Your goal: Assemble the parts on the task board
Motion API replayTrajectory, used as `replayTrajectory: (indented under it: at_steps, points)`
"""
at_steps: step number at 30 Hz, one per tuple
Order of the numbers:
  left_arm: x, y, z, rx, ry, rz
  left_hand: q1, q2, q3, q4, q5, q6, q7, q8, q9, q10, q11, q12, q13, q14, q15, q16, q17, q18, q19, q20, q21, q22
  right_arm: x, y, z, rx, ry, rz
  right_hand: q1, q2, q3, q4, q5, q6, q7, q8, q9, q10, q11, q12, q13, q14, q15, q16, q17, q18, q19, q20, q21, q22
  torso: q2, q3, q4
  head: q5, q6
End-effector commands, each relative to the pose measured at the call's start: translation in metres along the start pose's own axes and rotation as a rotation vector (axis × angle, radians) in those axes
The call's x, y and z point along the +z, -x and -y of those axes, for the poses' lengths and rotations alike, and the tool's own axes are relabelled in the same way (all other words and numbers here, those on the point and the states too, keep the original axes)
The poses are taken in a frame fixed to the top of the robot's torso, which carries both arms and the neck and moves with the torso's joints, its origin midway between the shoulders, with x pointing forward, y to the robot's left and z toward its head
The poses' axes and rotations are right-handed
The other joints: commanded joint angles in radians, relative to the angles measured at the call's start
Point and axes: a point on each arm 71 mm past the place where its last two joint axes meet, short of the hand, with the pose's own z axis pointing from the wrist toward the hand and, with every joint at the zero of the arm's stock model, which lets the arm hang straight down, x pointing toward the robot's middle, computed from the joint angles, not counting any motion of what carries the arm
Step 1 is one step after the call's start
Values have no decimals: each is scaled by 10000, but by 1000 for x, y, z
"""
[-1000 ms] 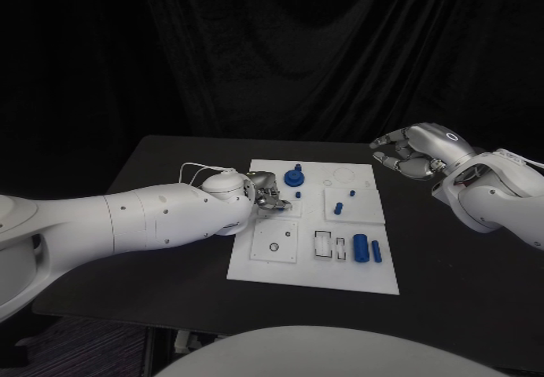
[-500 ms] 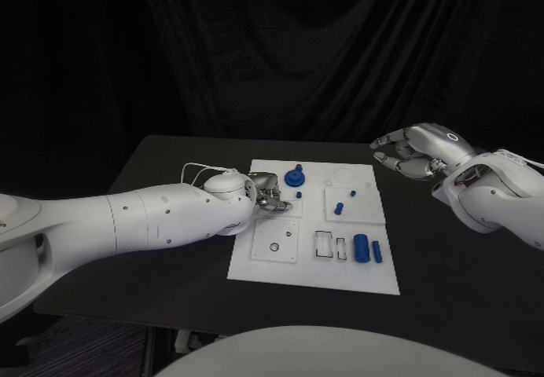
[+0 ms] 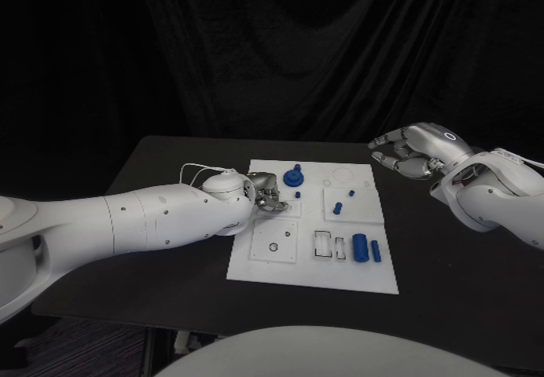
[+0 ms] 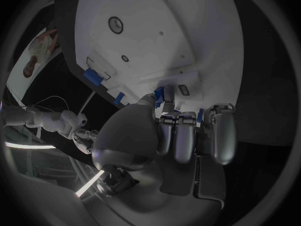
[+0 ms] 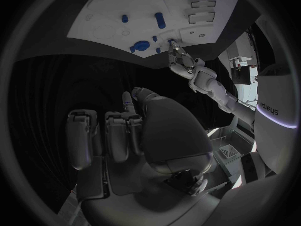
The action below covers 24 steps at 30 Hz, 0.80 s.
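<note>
The white task board point(image 3: 259, 265) lies in the middle of the table. My left hand point(image 3: 267, 192) rests over its far left part with fingers curled. The thumb and a finger pinch a small blue part point(image 4: 159, 93) above the board, and another small blue part point(image 5: 155, 38) shows beside my left hand point(image 5: 180, 59). A blue knob point(image 3: 294, 177) stands just beyond the hand. A blue peg point(image 3: 338, 208), a tiny blue piece point(image 3: 353, 192) and two blue cylinders point(image 3: 361, 246) lie on the board's right half. My right hand point(image 3: 413, 151) hovers off the board's far right corner, fingers curled in, holding nothing.
The board has a round hole point(image 3: 272, 248) near its front left and rectangular slots point(image 3: 325, 244) beside the cylinders. Bare black table point(image 3: 453, 275) surrounds the board. My left forearm point(image 3: 148, 220) lies across the table's left side.
</note>
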Motion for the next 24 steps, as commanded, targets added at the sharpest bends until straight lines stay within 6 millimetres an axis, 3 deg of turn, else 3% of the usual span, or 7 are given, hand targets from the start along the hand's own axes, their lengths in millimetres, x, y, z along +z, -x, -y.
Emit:
replayTrajectory:
  at_steps: [1,2,6,11,15,24]
  points:
    - [0,-2,2,34,-169,-57,138,-202,531,-64,164,-48,-81,55,31,1023,-68,18,2603,1020,-71,26,2634,-22,146,-69,-50,2064,0,-1,0,1,-78,-11,-18,-76,56,-11,42,76,34,20,-17,1059,81,26,2631,1058,95,29,2634,-38,792,65,-44,2469,9,-1,-1,5,-1]
    - [0,-2,2,30,-182,-48,-21,-489,1112,-4,160,-51,-64,90,73,1023,-49,18,2603,1020,-57,26,2634,-22,145,-68,-53,2064,0,-1,0,2,-76,-13,-18,-76,56,-11,42,76,34,20,-17,1059,81,26,2631,1058,95,29,2634,-38,792,65,-44,2469,9,-1,-2,4,-1]
    - [0,-2,2,-12,-253,44,-406,-976,2381,-27,162,-54,-53,191,201,1023,-52,18,2603,1020,-50,26,2634,-21,141,-50,-59,2063,0,-1,0,6,-70,-17,-18,-76,56,-11,42,76,34,20,-17,1059,81,26,2631,1058,95,29,2634,-38,792,65,-44,2469,7,-1,1,-8,-1]
    - [-1,-1,3,-118,-310,259,-612,-1173,3166,-238,192,-99,-37,253,305,1023,-41,18,2603,1020,-44,26,2634,-29,157,-44,-28,2073,0,-1,0,12,-75,-35,-18,-76,56,-11,42,76,34,20,-17,1059,81,26,2631,1058,95,29,2634,-38,792,65,-44,2469,7,3,2,0,-1]
    - [-2,1,4,-210,-417,454,-612,-1173,3166,-238,192,-99,-37,253,305,1023,-41,18,2603,1020,-44,26,2634,-29,157,-44,-28,2073,0,-1,0,13,-82,-45,-19,-76,65,-17,44,85,37,22,-17,1059,84,26,2631,1058,98,29,2634,-32,779,67,-67,2460,5,1,3,15,-1]
    - [-8,3,4,-444,-675,891,-860,-1478,4087,-676,335,-125,-21,353,453,1023,-31,18,2603,1020,-34,26,2634,-29,158,-34,-19,2074,-1,-1,0,19,-122,-60,-19,-76,65,-17,44,85,37,22,-17,1059,84,26,2631,1058,98,29,2634,-32,779,67,-67,2460,11,-8,10,-55,-1]
